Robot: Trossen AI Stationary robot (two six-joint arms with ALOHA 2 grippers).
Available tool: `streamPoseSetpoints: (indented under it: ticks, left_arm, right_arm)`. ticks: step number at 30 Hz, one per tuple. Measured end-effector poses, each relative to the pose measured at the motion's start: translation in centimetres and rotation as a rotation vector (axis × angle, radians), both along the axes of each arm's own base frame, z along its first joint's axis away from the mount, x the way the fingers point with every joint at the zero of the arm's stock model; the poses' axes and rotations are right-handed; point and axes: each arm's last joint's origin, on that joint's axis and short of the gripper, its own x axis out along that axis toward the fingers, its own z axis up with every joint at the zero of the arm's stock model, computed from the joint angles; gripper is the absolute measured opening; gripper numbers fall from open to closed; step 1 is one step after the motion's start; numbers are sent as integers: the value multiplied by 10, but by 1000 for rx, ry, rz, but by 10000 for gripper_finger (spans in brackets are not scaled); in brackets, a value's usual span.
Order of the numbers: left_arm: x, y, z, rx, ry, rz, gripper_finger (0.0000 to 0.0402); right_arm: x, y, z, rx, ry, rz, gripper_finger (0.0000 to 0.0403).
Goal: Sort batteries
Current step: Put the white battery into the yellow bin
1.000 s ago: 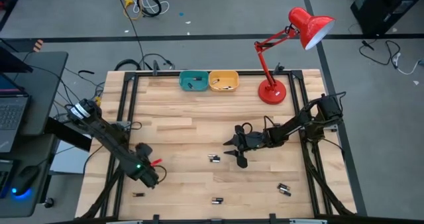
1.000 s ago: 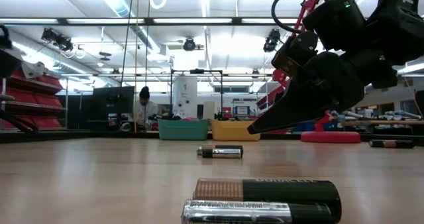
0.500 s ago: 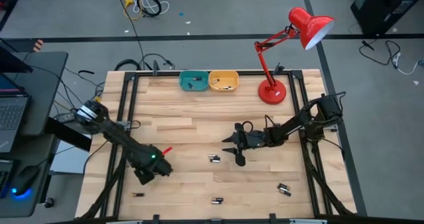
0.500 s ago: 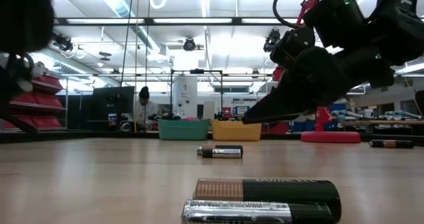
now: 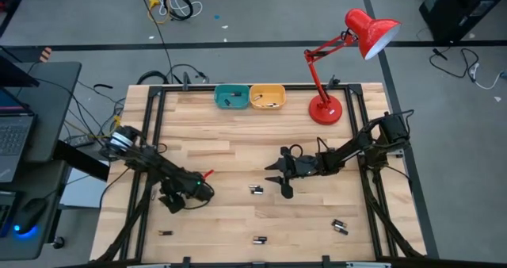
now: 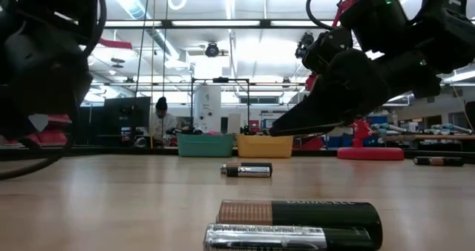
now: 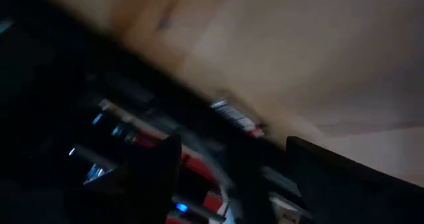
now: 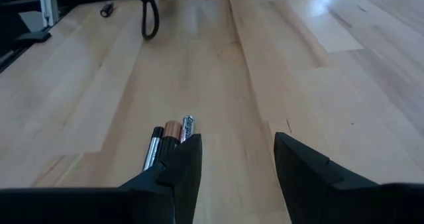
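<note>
High view: the left arm has turned its wrist since the earlier frames — its left end effector (image 5: 200, 190) lies in about the same place, close to a small red item (image 5: 207, 174); whether its fingers are spread or closed cannot be told. The right end effector (image 5: 279, 177) has shifted only slightly and holds its fingers partly open, with nothing between them, just beside three batteries (image 5: 256, 190). More batteries lie near the front edge: one at the left (image 5: 165, 233), two at the centre (image 5: 258, 239), a pair at the right (image 5: 340, 226). A teal bin (image 5: 230, 97) and a yellow bin (image 5: 267, 97) stand side by side at the far edge, each with contents. A red lamp (image 5: 325, 108) stands to their right.

Low view: the left arm (image 6: 41, 58) now fills the picture's left side, where before it showed only at the corner. Two batteries (image 6: 297, 225) lie side by side in the foreground, more (image 6: 246, 170) beyond them. A person (image 6: 160, 121) stands in the room behind.

Left wrist view: blurred — wood, dark frame parts, red pieces and what looks like a battery show.

Right wrist view: the fingers (image 8: 182, 159) stand partly open; three batteries (image 8: 169, 138) lie just ahead of one fingertip.
</note>
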Motion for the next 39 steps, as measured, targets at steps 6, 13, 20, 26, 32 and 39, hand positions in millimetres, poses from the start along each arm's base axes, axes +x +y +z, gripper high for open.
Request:
streamPoseSetpoints:
  ticks: [6, 13, 20, 26, 32, 39]
  left_arm:
    - [10, -5, -7, -102, -130, -18, 283]
    - [-5, 1, -12, -102, -54, -54, 281]
    - [-22, 7, -24, -127, -2, 9, 280]
    - [-24, 6, -27, -211, -33, -43, 279]
    - [-23, 5, -29, -271, -55, -68, 260]
    - [-22, 4, -30, -286, -69, -57, 194]
  right_arm:
    - [0, 2, 0, 2, 3, 8, 174]
    - [-1, 5, 0, 3, 4, 21, 174]
    - [-1, 5, 0, 3, 6, 22, 174]
    - [-1, 5, -1, 3, 7, 22, 174]
    - [-1, 5, -1, 6, 9, 30, 174]
    - [-1, 6, -1, 10, 10, 40, 174]
